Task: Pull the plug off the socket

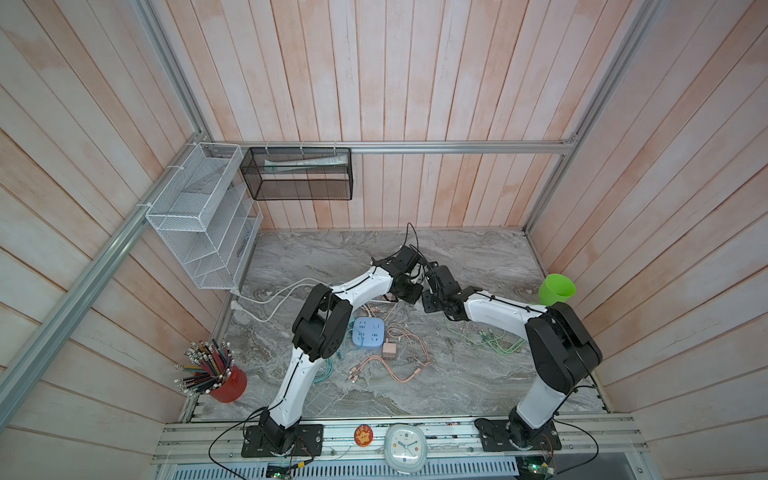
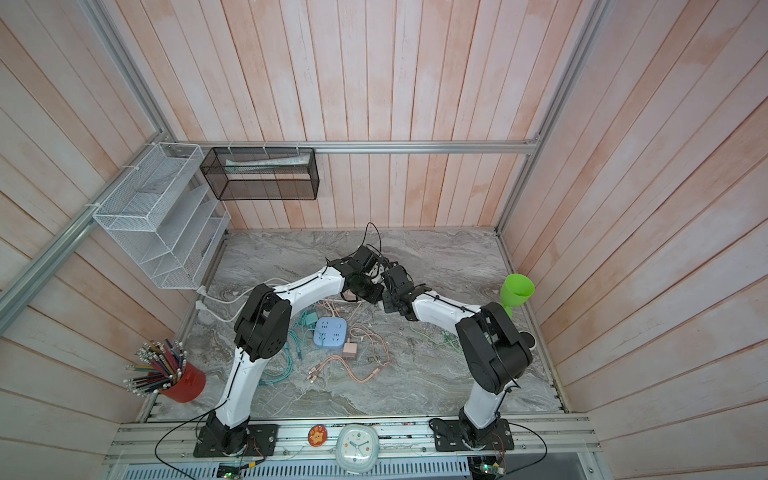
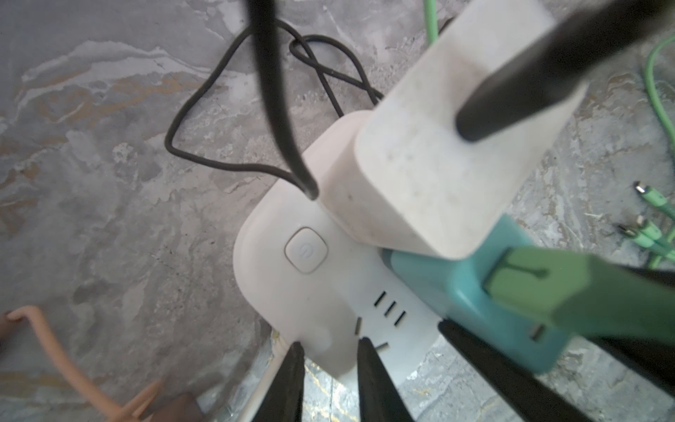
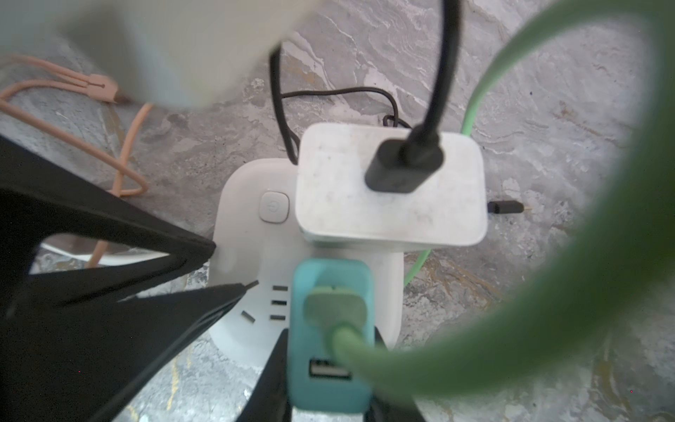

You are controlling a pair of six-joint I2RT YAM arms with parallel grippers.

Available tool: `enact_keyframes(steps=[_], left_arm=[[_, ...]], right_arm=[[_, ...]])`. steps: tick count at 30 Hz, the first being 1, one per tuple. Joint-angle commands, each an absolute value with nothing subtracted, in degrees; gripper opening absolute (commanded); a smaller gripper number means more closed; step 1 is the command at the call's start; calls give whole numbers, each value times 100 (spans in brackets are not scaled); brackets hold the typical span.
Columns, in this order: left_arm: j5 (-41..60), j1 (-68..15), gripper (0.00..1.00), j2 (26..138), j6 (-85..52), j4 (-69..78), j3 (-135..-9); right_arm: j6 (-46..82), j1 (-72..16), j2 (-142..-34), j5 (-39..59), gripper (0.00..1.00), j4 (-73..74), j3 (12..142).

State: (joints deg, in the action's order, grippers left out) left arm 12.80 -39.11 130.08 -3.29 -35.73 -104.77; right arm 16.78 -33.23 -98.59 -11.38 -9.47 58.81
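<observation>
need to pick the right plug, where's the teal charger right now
In both wrist views the teal charger sits plugged into the white power strip, beside the white adapter, with the right gripper shut on it.

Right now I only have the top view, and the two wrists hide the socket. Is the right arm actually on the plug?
Observer: Yes. In the right wrist view the right fingers stand on either side of the teal adapter, closed on it.
Operator: Is it out yet?
Observer: No. It looks seated in the white power strip, with its green cable attached.
Operator: And the left arm?
Observer: The left fingers rest their tips on the strip's top, by the empty slots beside the teal adapter.
</observation>
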Motion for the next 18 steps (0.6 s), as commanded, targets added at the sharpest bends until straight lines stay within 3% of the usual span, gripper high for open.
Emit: enact_keyframes(steps=[1, 8, 18], left_arm=[[1466, -4104, 28, 13404, -316, -3641, -10282], [1333, -4184, 28, 13493, -253, -3768, -10443], [1290, -4193, 28, 13583, -237, -3877, -10529]], right_arm=[[1803, -3329, -9600, -287, 4, -697, 5841], [1843, -3262, -9744, -8, 3, -663, 5828], [1671, -3482, -9994, -538, 3, -996, 6227]])
